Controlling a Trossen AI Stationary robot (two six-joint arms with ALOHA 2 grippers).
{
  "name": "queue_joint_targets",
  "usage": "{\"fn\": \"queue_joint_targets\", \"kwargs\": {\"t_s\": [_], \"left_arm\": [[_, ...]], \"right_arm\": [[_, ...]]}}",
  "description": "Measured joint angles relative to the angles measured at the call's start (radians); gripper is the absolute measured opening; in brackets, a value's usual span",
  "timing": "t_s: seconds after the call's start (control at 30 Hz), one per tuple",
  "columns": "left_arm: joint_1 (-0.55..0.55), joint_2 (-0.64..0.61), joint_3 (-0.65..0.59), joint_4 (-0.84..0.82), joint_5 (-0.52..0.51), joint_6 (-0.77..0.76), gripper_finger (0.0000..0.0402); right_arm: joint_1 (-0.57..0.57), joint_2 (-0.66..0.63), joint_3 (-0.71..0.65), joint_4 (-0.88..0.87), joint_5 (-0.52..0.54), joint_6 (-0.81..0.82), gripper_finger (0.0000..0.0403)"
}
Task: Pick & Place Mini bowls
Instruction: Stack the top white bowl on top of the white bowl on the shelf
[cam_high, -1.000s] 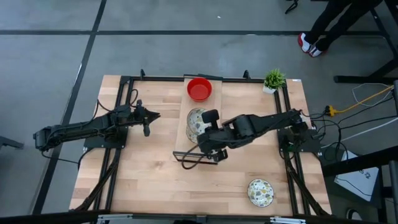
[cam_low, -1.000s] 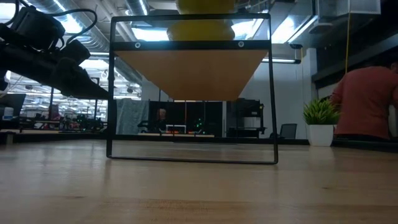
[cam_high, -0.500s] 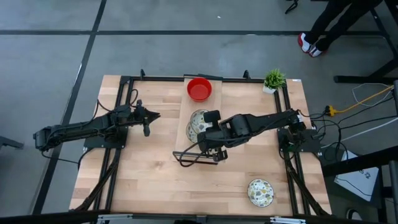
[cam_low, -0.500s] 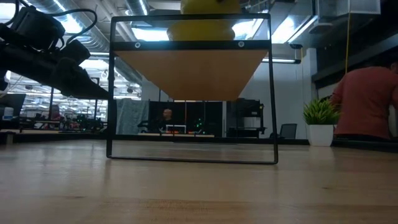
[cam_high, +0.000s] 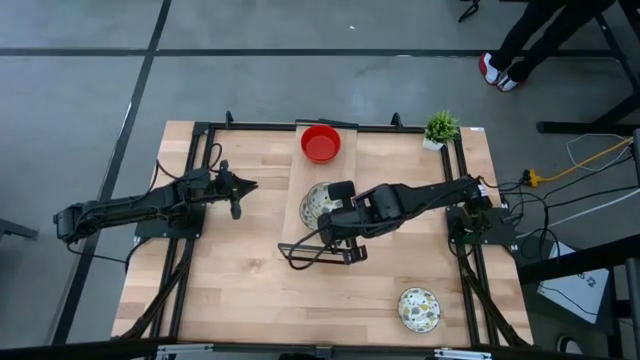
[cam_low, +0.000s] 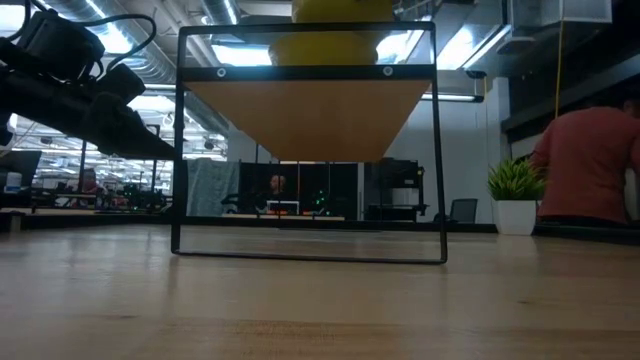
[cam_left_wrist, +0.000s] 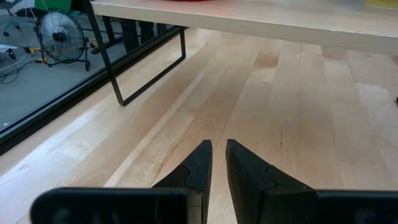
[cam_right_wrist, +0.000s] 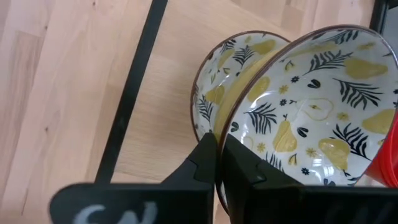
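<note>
Our right gripper (cam_right_wrist: 216, 163) is pinched shut on the rim of a patterned bowl (cam_right_wrist: 317, 118), one finger inside and one outside, holding it tilted over a second patterned bowl (cam_right_wrist: 233, 68) that sits on the wooden shelf (cam_high: 297, 225) at the table's centre. In the high view that gripper (cam_high: 335, 222) hovers over the shelf, the bowls (cam_high: 318, 200) just at its 11 o'clock. A red bowl (cam_high: 321, 143) stands at 12 o'clock from them, near the far edge, and another patterned bowl (cam_high: 419, 308) lies well apart at 5 o'clock, near the front edge. We see no further bowls.

Our left gripper (cam_left_wrist: 216, 160) waits at 9 o'clock over bare table (cam_high: 240, 290), its fingers narrow and nearly touching, holding nothing.

We judge these bowls stiff, glazed and slick, light but breakable. A rim pinch suits them, since the thin wall fits between the fingers, yet the grip sits off-centre, so the bowl may swing or slip. We would lower it gently into the one beneath, because glaze against glaze can chip or skid.
</note>
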Motion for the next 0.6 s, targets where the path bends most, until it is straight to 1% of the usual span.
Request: {"fn": "queue_joint_targets", "kwargs": {"t_s": [0.1,0.4,0.6], "left_arm": [[0.000,0.000,0.000,0.000,0.000,0.000,0.0043],[0.000,0.000,0.000,0.000,0.000,0.000,0.0043],[0.000,0.000,0.000,0.000,0.000,0.000,0.0043]], "right_arm": [[0.000,0.000,0.000,0.000,-0.021,0.000,0.0014],[-0.007,0.000,0.000,0.032,-0.032,0.017,0.0014],[-0.026,0.009,-0.001,0.021,-0.031,0.021,0.0014]]}}
